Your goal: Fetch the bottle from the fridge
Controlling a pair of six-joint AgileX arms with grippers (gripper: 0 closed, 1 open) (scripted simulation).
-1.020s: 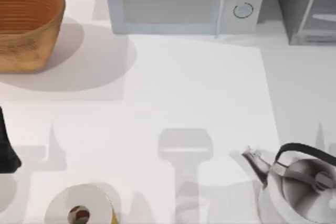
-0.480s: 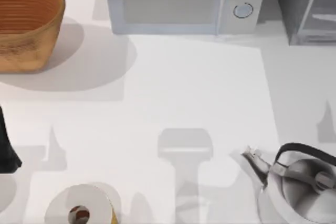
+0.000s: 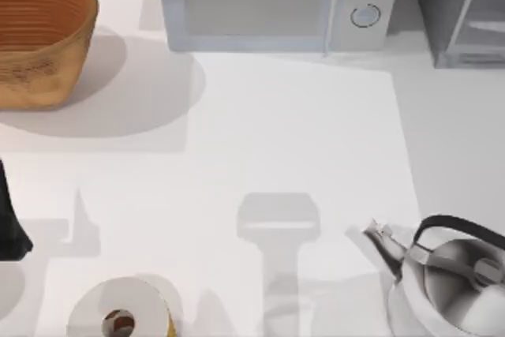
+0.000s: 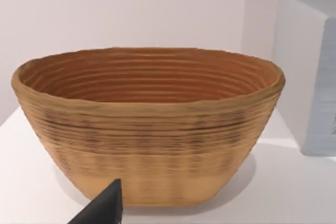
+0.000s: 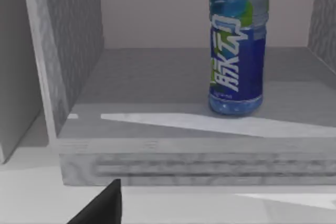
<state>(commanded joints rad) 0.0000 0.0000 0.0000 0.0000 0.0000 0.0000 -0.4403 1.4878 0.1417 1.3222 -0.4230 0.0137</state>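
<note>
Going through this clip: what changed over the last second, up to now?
The pointed shadow on the table above the kettle slid toward the right edge and is gone, so the right arm probably moved toward the fridge, where the bottle stands upright, untouched. Nothing was taken or released. The left arm, basket, microwave, kettle and paper roll stayed put.

White table [image 3: 300, 140], evenly lit, with soft grey shadows; plain pale wall [image 4: 131, 9] behind. Furnishings: woven basket [image 3: 39, 37] back left, light grey microwave [image 3: 268, 1] at back centre.
</note>
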